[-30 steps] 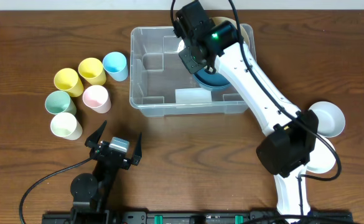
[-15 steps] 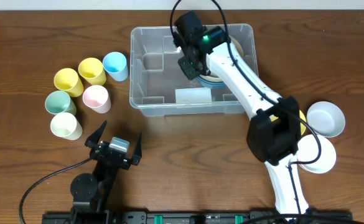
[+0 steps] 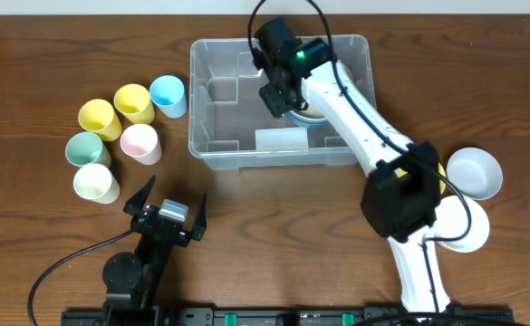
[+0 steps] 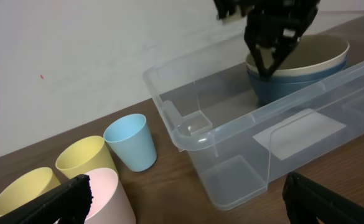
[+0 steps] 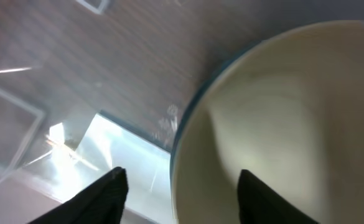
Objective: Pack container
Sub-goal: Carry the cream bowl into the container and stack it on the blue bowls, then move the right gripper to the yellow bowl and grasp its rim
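The container point(image 3: 198, 136) is a clear plastic bin at the back of the table. Inside its right half a cream bowl point(image 4: 315, 55) sits nested in a blue bowl point(image 4: 275, 88). My right gripper point(image 3: 279, 96) hangs inside the bin over the bowls' left edge. Its black fingers point(image 5: 107, 194) stand apart on either side of the cream bowl's rim point(image 5: 185, 149), with a gap on each side and nothing gripped. My left gripper point(image 3: 166, 205) rests open near the front edge, and holds nothing.
Several cups stand left of the bin: two yellow point(image 3: 99, 118), blue point(image 3: 168, 95), pink point(image 3: 140, 142), green point(image 3: 87, 148) and pale point(image 3: 96, 182). White bowls point(image 3: 477, 172) lie at the right beside the right arm's base. A white label point(image 3: 281, 139) marks the bin's front wall.
My right arm came down into the bin with the bowl. Its jaws, shut before, have now parted from the bowl's rim. The left arm has not moved.
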You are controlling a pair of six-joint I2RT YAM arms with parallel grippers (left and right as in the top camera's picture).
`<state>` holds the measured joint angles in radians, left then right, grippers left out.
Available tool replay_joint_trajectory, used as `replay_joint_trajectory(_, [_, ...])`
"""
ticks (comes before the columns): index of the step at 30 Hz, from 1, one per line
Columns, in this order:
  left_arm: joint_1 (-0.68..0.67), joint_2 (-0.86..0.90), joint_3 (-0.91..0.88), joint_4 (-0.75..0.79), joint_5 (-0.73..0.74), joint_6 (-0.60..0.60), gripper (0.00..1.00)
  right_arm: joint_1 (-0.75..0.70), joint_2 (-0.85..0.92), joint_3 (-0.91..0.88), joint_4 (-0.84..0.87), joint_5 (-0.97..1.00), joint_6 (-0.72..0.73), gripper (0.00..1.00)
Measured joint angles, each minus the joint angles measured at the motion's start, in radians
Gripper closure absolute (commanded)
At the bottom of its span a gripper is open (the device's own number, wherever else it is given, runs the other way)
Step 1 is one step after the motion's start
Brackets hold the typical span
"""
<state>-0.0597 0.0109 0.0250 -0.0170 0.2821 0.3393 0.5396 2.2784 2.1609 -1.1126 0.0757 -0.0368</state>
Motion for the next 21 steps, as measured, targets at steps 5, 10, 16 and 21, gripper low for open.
replay_joint_trajectory(5, [0.000, 0.000, 0.000, 0.000, 0.000, 0.000, 0.02, -0.006, -0.169, 0.014, -0.026, 0.000, -0.004, 0.27])
replay_joint_trajectory(10, [0.000, 0.000, 0.000, 0.000, 0.000, 0.000, 0.02, -0.089, -0.375, 0.052, -0.097, -0.005, 0.002, 0.26])
replay_joint_trajectory(16, [0.000, 0.000, 0.000, 0.000, 0.000, 0.000, 0.02, -0.303, -0.450, 0.063, -0.277, -0.003, 0.092, 0.23])
replay_joint_trajectory(21, [0.000, 0.000, 0.000, 0.000, 0.000, 0.000, 0.02, -0.510, -0.433, -0.039, -0.315, -0.039, 0.187, 0.23])
